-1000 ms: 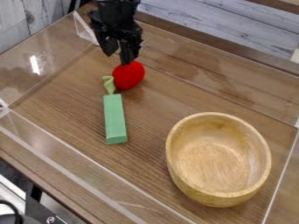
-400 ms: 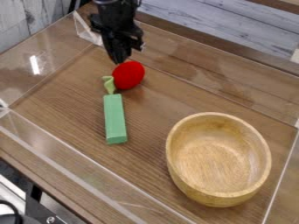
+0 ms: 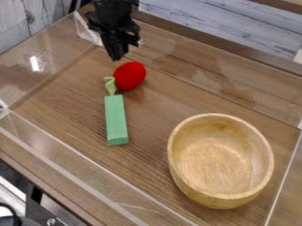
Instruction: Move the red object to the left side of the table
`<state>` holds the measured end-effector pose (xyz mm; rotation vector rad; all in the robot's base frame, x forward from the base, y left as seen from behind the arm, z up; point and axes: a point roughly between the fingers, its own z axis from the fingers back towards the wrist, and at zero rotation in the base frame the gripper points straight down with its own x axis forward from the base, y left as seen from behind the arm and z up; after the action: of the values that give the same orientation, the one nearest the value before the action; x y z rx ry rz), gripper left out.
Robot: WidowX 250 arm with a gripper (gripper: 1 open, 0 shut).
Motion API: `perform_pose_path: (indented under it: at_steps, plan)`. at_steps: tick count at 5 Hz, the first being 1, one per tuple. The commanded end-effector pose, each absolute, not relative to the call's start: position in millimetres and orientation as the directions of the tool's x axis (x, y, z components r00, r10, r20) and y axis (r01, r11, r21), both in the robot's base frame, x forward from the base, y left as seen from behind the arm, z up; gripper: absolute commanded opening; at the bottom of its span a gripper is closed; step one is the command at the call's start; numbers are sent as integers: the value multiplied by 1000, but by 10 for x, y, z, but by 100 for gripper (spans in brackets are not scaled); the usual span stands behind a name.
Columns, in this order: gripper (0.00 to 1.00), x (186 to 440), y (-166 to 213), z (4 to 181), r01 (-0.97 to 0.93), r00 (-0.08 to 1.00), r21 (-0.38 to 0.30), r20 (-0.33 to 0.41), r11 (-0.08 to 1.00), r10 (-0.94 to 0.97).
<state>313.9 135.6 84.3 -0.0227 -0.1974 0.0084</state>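
Observation:
The red object (image 3: 131, 75), a small glossy toy strawberry, lies on the brown wood-grain table (image 3: 200, 84) toward the back left, its green cap (image 3: 109, 86) pointing to the lower left. My black gripper (image 3: 118, 53) points down just behind and above the strawberry's far edge. Its fingers are pressed together and shut. I see nothing held between them, and the strawberry rests on the tabletop. Whether the tips touch the strawberry's top I cannot tell.
A green rectangular block (image 3: 116, 120) lies just in front of the strawberry. A large wooden bowl (image 3: 179, 146) stands at the front right. Clear acrylic walls (image 3: 41, 48) edge the table.
The fingers stood apart over the strawberry a second ago and have closed together. The strawberry has stayed in place, and the gripper has shifted only slightly left.

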Motion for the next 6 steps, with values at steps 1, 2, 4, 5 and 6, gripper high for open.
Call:
perform_pose_path:
  at_steps: [1,2,4,5,6]
  plan:
    - [100,3251,1267,868,21,974,-6,225,1000,-19]
    - [100,3303,1125,721,48,977,-11,209,999,-44]
    - [0,3171,1216,767,-53,976,-18,210,998,55]
    - [0,3076,1311,929,-111,967,-26,228,993,114]
    - [0,3011,1360,1124,-122,961,-38,246,992,127]
